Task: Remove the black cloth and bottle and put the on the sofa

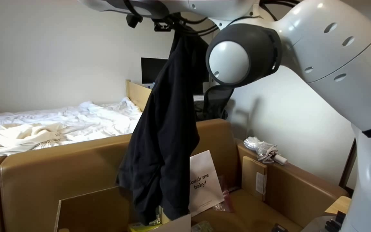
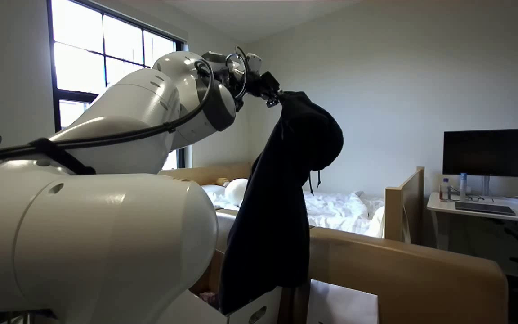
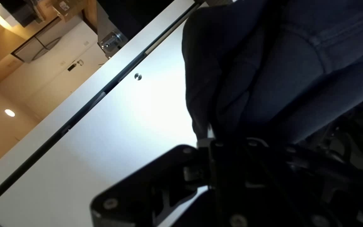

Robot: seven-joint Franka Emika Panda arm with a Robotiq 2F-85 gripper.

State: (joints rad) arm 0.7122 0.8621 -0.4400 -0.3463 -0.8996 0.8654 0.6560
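Pinching the black cloth [image 2: 270,216] by its upper end in the end effector [image 2: 279,94], probably to lift its full length clear of the box [image 2: 272,302] at six o'clock.

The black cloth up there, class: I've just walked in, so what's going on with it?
A robot arm holds the black cloth up by its top, its pincer shut on it. It looks like a hooded garment, hanging limp with its lower end at an open box; whether any of it is inside is hard to tell. It has not been laid on the sofa.
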